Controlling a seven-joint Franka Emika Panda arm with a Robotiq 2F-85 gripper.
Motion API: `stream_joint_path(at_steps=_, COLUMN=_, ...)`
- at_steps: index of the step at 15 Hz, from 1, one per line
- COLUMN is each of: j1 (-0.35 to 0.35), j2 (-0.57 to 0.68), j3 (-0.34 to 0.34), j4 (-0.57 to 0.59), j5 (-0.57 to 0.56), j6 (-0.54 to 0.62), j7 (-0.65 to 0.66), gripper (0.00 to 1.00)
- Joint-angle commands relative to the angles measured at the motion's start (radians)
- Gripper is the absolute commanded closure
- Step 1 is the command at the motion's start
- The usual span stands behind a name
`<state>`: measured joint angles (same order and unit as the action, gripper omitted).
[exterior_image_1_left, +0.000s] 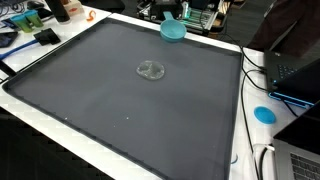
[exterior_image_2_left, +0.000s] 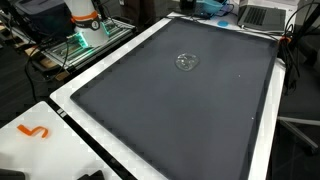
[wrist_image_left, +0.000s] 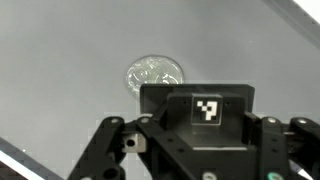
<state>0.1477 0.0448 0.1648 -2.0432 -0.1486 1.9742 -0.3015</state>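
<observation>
Clear round dish sits ahead of the gripper, a bit left, untouched. It lies flat and alone on the dark mat over the counter, probably for open access. Gripper fingertips out of frame; can't tell its opening.

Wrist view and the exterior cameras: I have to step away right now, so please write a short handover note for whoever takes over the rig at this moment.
Gripper: over the grey mat. Its fingertips are out of frame, so I cannot tell if it is open or shut, or if it holds anything.
Clear round object: lies alone near the middle of the mat, apart from the gripper.
Teal container: by the mat's edge in an exterior view.
Done: I cannot tell if anything has been grasped yet.
Left: probably moving the teal container and setting it down.
</observation>
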Motion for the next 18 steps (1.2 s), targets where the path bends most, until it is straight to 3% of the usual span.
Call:
stream_joint_path(at_steps=1, j1=0.028, j2=0.006, j3=0.016, j4=-0.001, j5=-0.088, j6=0.014, j7=0.066, gripper=0.72)
stream_joint_path(at_steps=9, j1=0.077, j2=0.073, j3=0.044, j4=0.021, j5=-0.266, j6=0.002, j7=0.193, gripper=0.72)
stream_joint_path(at_steps=18, j1=0.121, j2=0.128, j3=0.050, j4=0.018, j5=-0.318, j6=0.024, j7=0.306, gripper=0.72)
